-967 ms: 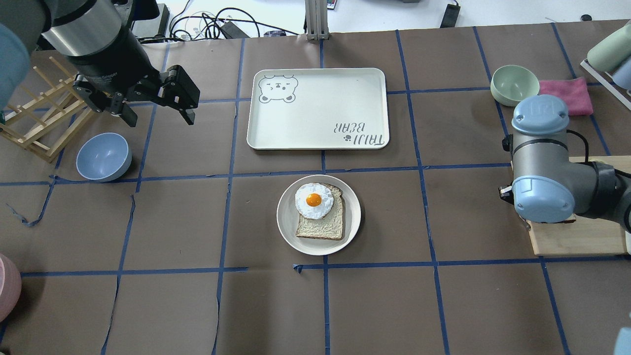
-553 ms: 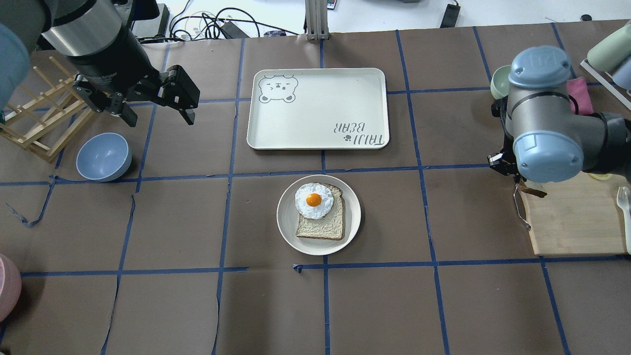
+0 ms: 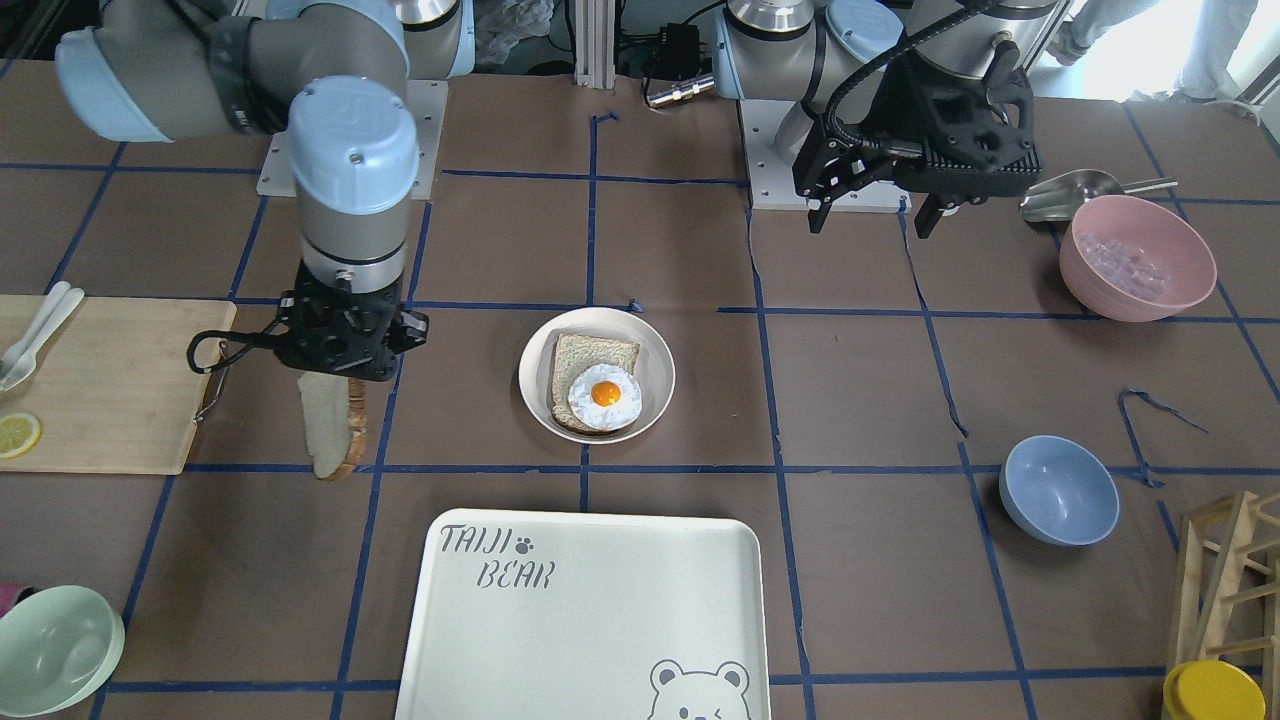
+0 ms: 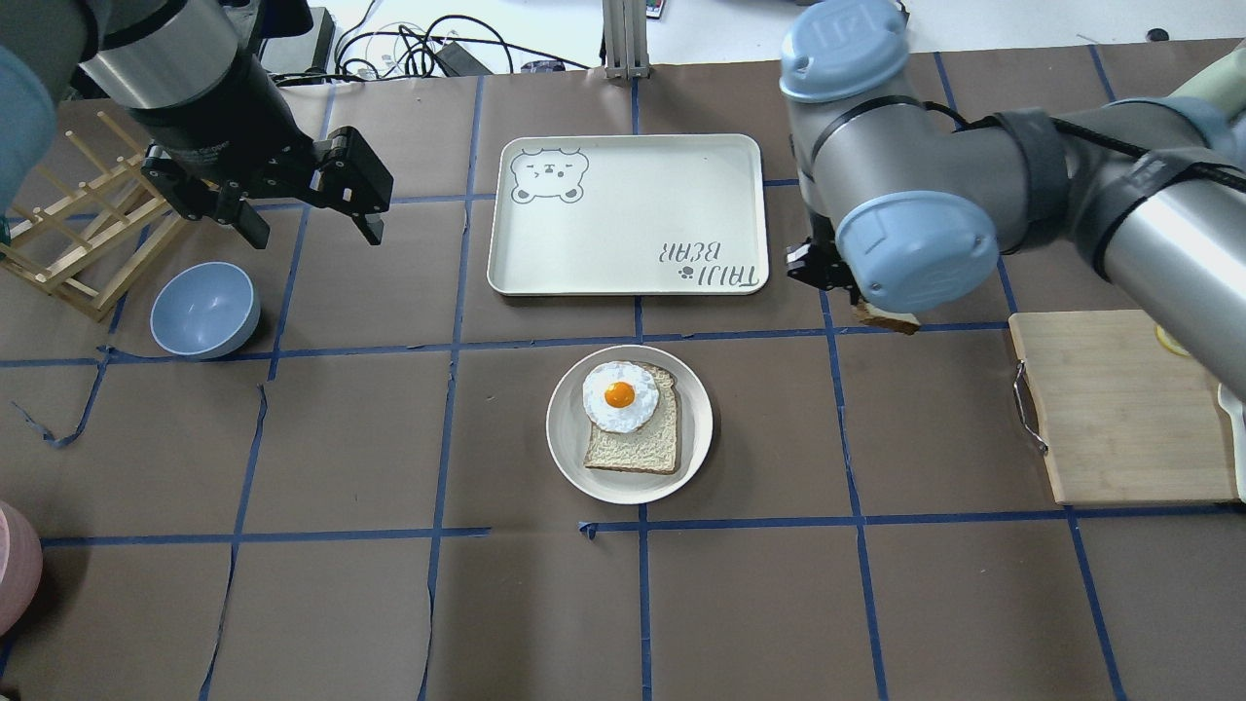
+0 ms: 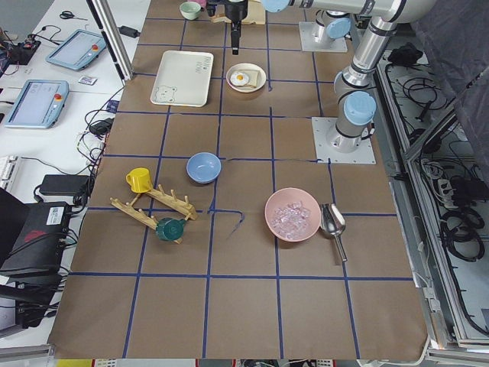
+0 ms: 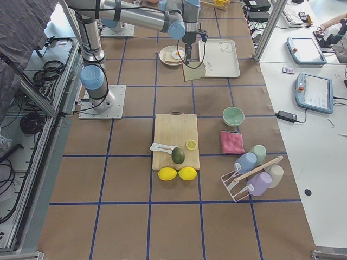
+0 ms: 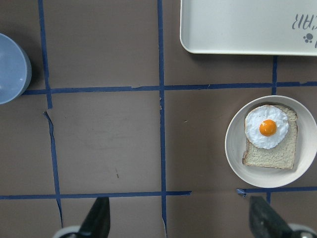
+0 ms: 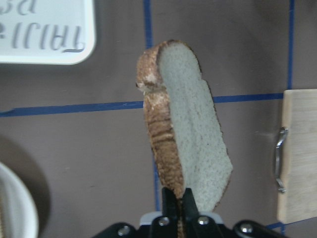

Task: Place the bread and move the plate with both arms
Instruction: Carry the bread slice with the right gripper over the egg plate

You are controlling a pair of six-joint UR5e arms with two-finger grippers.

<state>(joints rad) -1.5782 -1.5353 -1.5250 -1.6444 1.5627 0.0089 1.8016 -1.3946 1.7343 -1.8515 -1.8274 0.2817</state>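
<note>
My right gripper (image 3: 336,372) is shut on the bread (image 3: 330,432), a dark-crusted slice that hangs on edge below it. The wrist view shows the fingers (image 8: 171,201) pinching the bread (image 8: 190,129) at its lower edge. From overhead only a corner of the bread (image 4: 888,319) shows under the arm, right of and beyond the plate (image 4: 565,433). The cream plate (image 3: 533,385) holds a paler slice topped with a fried egg (image 4: 620,396). My left gripper (image 4: 313,234) is open and empty, high over the far left. Its wrist view shows the plate (image 7: 233,148) at the right.
The white bear-print tray (image 4: 628,209) lies beyond the plate. A wooden cutting board (image 4: 1129,419) is at the right, a blue bowl (image 4: 204,310) and wooden rack (image 4: 78,243) at the left. A pink bowl (image 3: 1135,255) and a green bowl (image 3: 55,650) stand at the table's edges.
My right arm has swung left from the cutting board toward the table's middle, carrying the bread. The left arm, plate and egg have not moved.
</note>
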